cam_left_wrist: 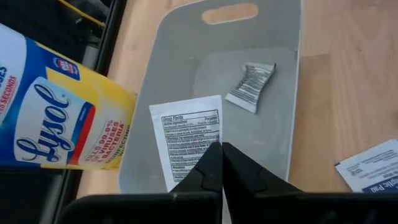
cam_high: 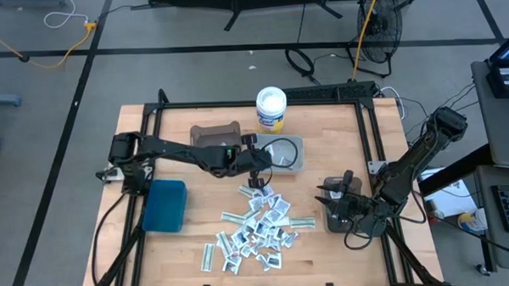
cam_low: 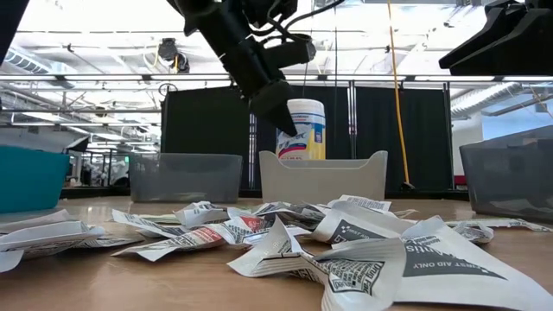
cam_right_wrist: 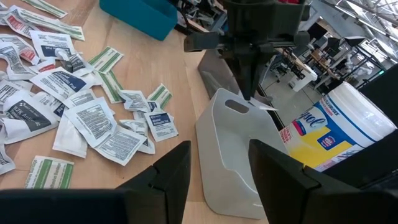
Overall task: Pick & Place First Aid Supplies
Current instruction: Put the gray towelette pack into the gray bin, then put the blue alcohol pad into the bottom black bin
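Several first aid supplies (cam_high: 257, 226), small white packets and green-striped strips, lie loosely heaped on the wooden table's near middle. My left gripper (cam_left_wrist: 221, 168) is shut on one white packet (cam_left_wrist: 185, 134) printed "Drug Facts", above the left end of a pale grey bin (cam_high: 291, 165). In the right wrist view the left gripper (cam_right_wrist: 252, 94) hangs over that bin (cam_right_wrist: 230, 155). One small crumpled packet (cam_left_wrist: 250, 86) lies on the bin's floor. My right gripper (cam_right_wrist: 221, 174) waits open at the table's right, with nothing between its fingers. My left gripper pinches the white packet between its two fingertips at one long edge, near a corner (cam_left_wrist: 199, 150). The fingers slant down from the table's left side. The packet is lifted clear and sticks out flat beyond the fingertips, over the grey bin.
A teal bin (cam_high: 163, 206) stands at the near left and a brownish bin (cam_high: 216, 134) at the far middle. A white Lysol tub (cam_high: 271, 108) stands beside the grey bin's far side. A dark bin (cam_high: 342, 218) sits under my right gripper (cam_high: 328, 194).
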Robot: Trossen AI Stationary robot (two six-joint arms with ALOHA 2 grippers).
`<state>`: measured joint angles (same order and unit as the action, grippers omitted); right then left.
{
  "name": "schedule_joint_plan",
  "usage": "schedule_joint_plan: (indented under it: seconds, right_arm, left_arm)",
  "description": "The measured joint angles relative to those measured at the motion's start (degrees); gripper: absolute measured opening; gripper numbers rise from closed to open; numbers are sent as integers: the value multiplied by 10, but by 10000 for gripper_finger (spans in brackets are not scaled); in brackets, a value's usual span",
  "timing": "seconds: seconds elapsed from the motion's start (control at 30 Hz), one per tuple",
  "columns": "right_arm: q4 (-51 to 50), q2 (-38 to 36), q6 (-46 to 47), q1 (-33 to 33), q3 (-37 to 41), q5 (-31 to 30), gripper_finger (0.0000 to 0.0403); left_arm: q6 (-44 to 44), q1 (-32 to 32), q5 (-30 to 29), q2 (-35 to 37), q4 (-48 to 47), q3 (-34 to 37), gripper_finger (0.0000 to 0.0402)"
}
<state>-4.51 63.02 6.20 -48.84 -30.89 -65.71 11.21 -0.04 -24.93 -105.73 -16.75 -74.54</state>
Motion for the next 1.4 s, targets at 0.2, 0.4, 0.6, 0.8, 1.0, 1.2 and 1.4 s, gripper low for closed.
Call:
schedule_joint_plan:
  seconds: [0.2,0.4,0.6,0.8,1.0,1.2,1.4]
  right_arm:
    - [0,0,0,0,0,0,155]
    - [0,0,0,0,0,0,155]
    - [0,0,0,0,0,0,155]
    - [16,0,6,10,1,3,155]
    - [122,0,-77,61,1,151,155]
    - [239,0,-168,127,1,301,155]
    - [283,18,-171,209,-8,425,155]
  left_arm:
    - [-8,8,14,0,-1,0,62]
    - [-28,5,-30,0,1,0,166]
    - [-12,-37,-110,33,-7,1,213]
    - [-64,-100,-148,137,-107,14,206]
    - [-135,-174,-148,272,-84,132,180]
    - [-179,-259,-187,376,68,303,164]
    - [-164,-335,-238,415,243,423,161]
